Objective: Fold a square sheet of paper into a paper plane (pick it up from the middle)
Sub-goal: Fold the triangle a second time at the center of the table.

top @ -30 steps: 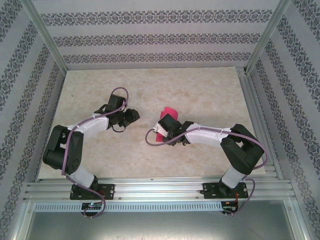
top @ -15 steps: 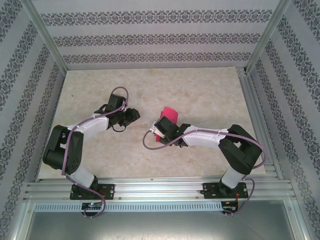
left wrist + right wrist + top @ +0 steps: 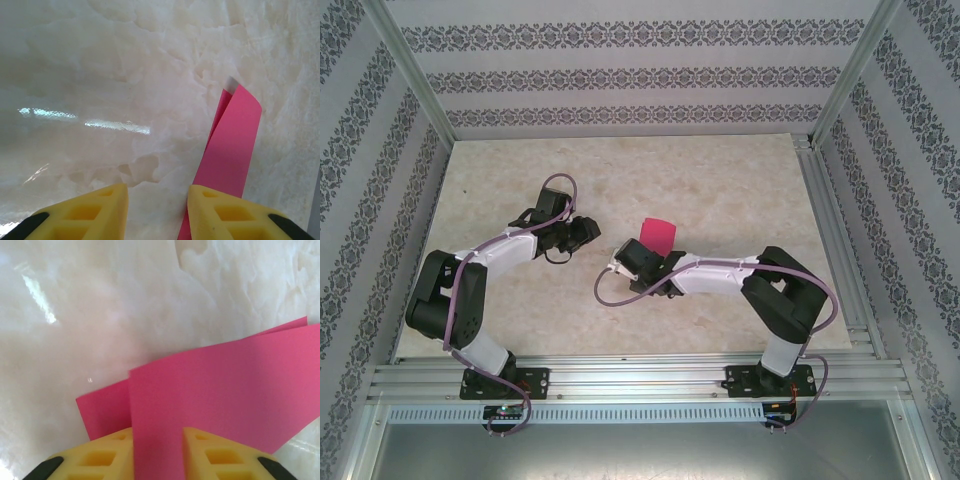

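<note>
The square sheet of paper (image 3: pixel 657 235) is magenta-pink, folded over and standing up off the marble table near its middle. My right gripper (image 3: pixel 638 260) reaches it from the near side. In the right wrist view a raised layer of the paper (image 3: pixel 225 390) fills the gap between the yellow fingers (image 3: pixel 100 455) from side to side, and the right gripper (image 3: pixel 157 432) is closing on it. My left gripper (image 3: pixel 588 230) hovers to the left of the sheet. It stands open (image 3: pixel 157 192) over bare table, with the paper (image 3: pixel 230 145) rising just behind its right finger.
The marble tabletop (image 3: pixel 720 180) stretches free behind and to both sides of the sheet. Metal frame posts (image 3: pixel 415 80) and patterned walls enclose it. An aluminium rail (image 3: pixel 640 380) carries both arm bases along the near edge.
My right gripper has slid left and its jaws have narrowed onto the paper. The sheet now stands more upright. The left arm has not moved.
</note>
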